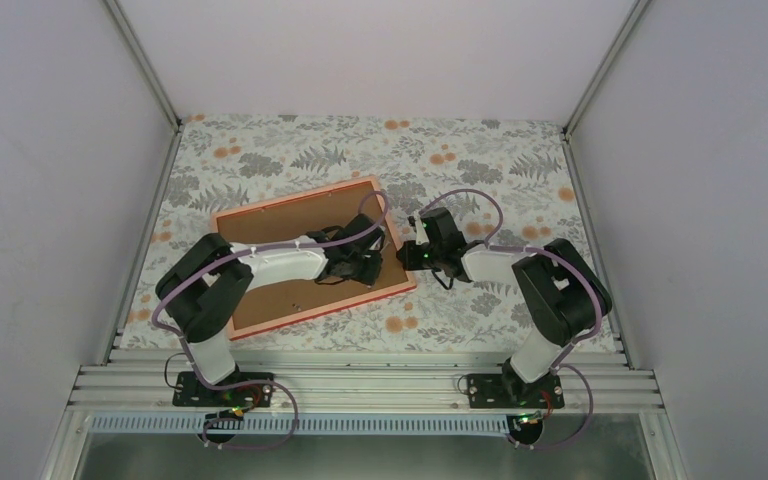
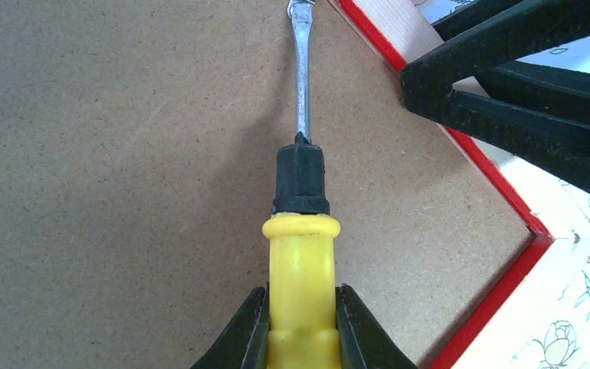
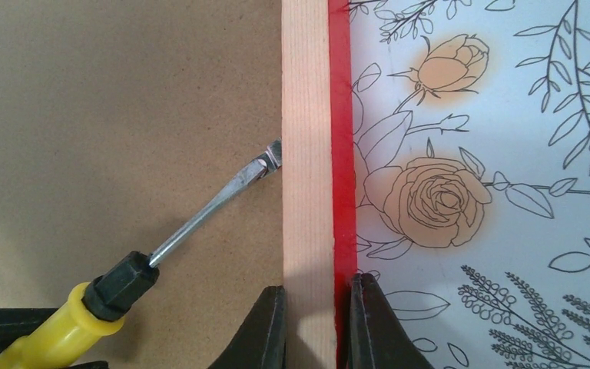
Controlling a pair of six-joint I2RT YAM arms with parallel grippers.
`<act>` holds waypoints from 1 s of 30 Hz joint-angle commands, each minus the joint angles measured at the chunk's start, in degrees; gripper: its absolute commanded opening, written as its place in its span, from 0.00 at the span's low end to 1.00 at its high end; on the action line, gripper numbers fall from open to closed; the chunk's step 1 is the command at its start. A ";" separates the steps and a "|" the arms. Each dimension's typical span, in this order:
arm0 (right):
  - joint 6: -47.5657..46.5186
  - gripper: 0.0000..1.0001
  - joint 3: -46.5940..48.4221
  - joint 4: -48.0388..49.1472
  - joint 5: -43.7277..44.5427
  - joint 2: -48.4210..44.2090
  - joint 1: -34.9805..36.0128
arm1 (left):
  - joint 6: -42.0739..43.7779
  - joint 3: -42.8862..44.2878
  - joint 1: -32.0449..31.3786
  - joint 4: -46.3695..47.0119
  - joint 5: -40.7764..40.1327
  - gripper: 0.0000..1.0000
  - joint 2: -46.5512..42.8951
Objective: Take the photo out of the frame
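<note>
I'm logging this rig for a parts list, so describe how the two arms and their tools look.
The left arm and right arm match: bulky black joint housings, white tubular links, black base plates. A thin lilac cable loops along each. The left tool and right tool are black, with tapered fingers. A small green light glows near the right wrist.

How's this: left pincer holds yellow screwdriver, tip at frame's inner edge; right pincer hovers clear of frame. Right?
One error: the right pincer isn't clear; right wrist view shows it clamped on the frame rim. The left pincer and screwdriver are as you said.
</note>
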 commanded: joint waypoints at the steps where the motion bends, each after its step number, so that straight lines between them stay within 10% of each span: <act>1: 0.34 0.04 -1.00 -0.21 0.68 1.89 0.86 | 0.05 1.52 -0.68 -0.28 -0.28 0.02 -0.22; 30: 0.32 0.04 -0.98 -0.58 0.80 2.12 0.86 | -0.88 1.78 -1.28 -2.17 -1.79 0.02 -0.74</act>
